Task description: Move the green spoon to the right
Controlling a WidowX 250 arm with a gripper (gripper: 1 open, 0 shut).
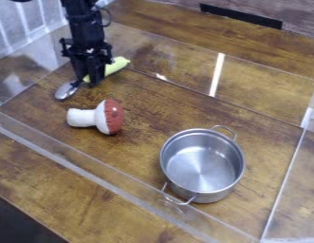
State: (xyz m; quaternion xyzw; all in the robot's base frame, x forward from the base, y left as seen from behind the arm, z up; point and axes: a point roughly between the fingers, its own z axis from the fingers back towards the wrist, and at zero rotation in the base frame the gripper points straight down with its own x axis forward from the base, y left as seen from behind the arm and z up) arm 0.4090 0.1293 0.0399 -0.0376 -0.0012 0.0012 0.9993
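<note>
The green spoon [115, 67] lies slantwise at the back left of the wooden table, its yellow-green handle pointing up-right and its silver bowl [64, 92] down-left. My black gripper [84, 76] comes straight down on the spoon's middle, and its fingers are shut around the handle. The spoon's neck shows between the fingers and the bowl. I cannot tell whether the spoon's bowl end touches the wood.
A toy mushroom [99, 116] with a red cap lies just in front of the spoon. A steel pot [202, 166] with two handles stands at the front right. A low clear plastic wall [70, 157] rims the work area. A white rack [20, 28] stands at the back left.
</note>
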